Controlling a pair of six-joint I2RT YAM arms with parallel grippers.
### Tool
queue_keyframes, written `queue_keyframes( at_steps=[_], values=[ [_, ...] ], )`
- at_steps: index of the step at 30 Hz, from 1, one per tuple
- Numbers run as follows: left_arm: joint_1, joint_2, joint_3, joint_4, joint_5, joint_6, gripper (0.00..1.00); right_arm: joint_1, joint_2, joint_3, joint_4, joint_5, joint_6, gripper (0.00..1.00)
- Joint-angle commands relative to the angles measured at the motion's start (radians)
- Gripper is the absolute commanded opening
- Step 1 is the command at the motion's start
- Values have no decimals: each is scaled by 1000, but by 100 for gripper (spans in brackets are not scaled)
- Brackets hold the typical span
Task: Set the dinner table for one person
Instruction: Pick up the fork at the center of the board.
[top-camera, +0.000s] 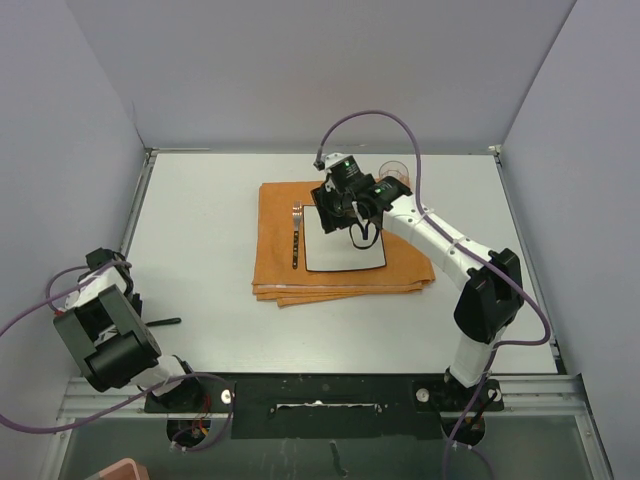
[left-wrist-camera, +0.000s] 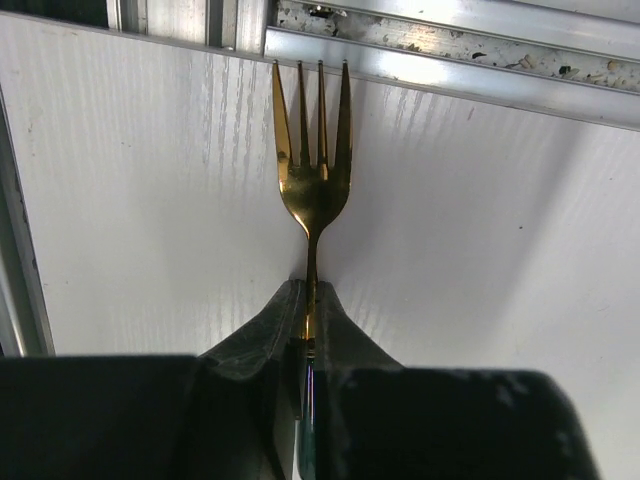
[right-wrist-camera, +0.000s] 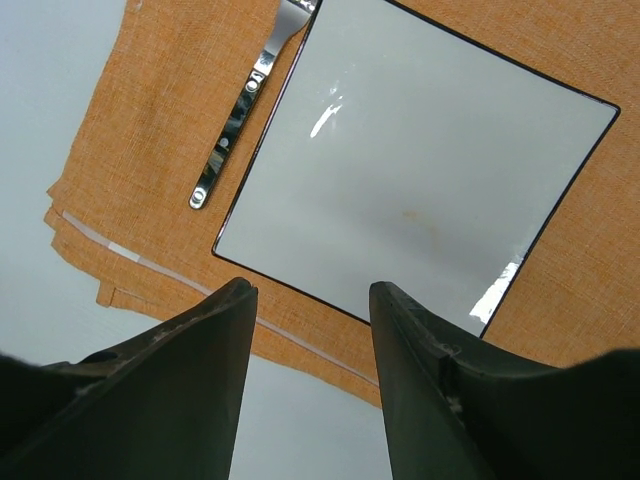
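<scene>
The off-white dinner table (top-camera: 200, 230) carries a folded orange cloth mat (top-camera: 278, 255). On the mat lies a square white plate (top-camera: 340, 255) with a dark rim. A silver fork (top-camera: 297, 240) lies just left of the plate. My right gripper (top-camera: 362, 232) hovers over the plate, open and empty. In the right wrist view its jaws (right-wrist-camera: 312, 288) stand apart above the plate's (right-wrist-camera: 410, 170) near edge, with the fork (right-wrist-camera: 235, 110) and mat (right-wrist-camera: 130, 130) beyond. My left gripper (left-wrist-camera: 308, 290) is shut on a gold fork (left-wrist-camera: 312, 180) by its neck. It is at the table's left edge (top-camera: 108, 268).
A clear glass (top-camera: 393, 170) stands behind the right wrist at the mat's back right corner. A thin dark stick (top-camera: 165, 322) shows beside the left arm. The metal edging (left-wrist-camera: 450, 70) lies just past the gold fork's tines. Grey walls enclose the table.
</scene>
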Motion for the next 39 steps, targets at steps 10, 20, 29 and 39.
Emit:
queue_keyframes(
  at_steps=[10, 20, 29, 39],
  values=[
    [7, 40, -50, 18, 38, 40, 0, 1, -53, 25, 52, 79, 18, 49],
    [-199, -43, 62, 108, 137, 254, 0, 0, -75, -17, 74, 104, 33, 49],
    [-417, 8, 242, 97, 56, 394, 0, -3, -99, -39, 81, 120, 37, 49],
    [-583, 104, 472, 117, 204, 617, 0, -41, -173, -101, 126, 159, 59, 49]
  ],
)
